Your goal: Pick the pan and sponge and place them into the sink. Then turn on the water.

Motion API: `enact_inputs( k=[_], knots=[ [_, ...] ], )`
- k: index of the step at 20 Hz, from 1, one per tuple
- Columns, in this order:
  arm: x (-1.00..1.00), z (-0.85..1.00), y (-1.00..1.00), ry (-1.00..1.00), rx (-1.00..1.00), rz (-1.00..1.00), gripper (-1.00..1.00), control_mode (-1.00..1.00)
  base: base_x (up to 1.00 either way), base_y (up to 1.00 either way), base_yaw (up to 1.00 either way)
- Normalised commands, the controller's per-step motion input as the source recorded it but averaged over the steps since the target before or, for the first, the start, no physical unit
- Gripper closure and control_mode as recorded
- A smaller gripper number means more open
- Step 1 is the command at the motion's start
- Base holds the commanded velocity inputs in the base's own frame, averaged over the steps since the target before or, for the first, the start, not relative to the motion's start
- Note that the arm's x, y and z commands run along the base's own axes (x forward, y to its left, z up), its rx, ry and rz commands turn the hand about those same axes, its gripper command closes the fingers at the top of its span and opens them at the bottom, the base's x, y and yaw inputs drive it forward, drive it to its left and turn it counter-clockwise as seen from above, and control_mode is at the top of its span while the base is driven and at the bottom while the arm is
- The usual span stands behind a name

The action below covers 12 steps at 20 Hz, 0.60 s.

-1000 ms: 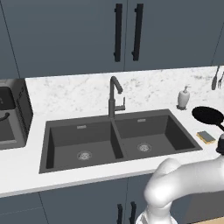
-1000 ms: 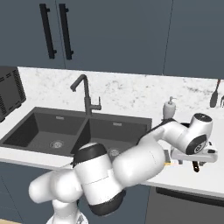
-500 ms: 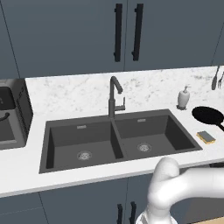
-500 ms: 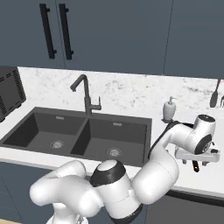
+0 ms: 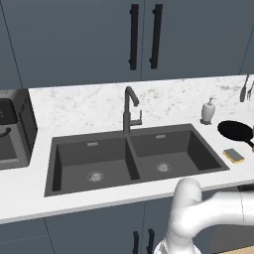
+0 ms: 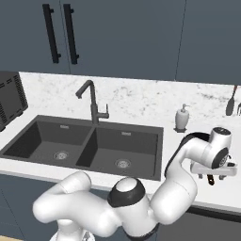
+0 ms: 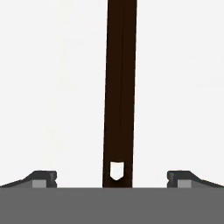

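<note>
Two dark fingertips at the bottom corners of the hand view, set far apart: jaws wide, holding nothing. Between them, touching neither, the long dark handle of the pan, running straight up the picture over plain white surface, a small pale hanging hole at its near end. Round bowl of the pan cut off beyond the top edge there.

From the right base view, white arm folded low in front, hand hanging over the right end of the surface, pan and sponge hidden behind it. Compared with a second ago, elbow sunk lower and nearer the camera, hand in almost the same spot.

From the left base view, sponge lying flat just right of the sink, near the front edge. Behind it, close but apart, the pan, handle cut off by the right edge of the frame; a second ago in plain sight, now too. Neither moved. Both basins dry, nothing inside but the drains.

Farther back, faucet behind the divider, no stream visible. White soap dispenser beside the back right corner of the sink. Black appliance at far left, partly cut off.
</note>
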Motion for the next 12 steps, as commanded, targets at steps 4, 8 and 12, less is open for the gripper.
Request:
enact_inputs(
  k=[4,8,12],
  knots=[
    [0.16,-0.26,-0.15,0.00,0.00,0.00,-1.00,-1.00,0.00,0.00,0.00],
    [0.19,-0.28,-0.06,0.00,0.00,0.00,-1.00,-1.00,0.00,0.00,0.00],
    [0.14,-0.41,0.00,0.00,-0.03,0.00,-1.00,-1.00,0.00,0.00,0.00]
  ],
)
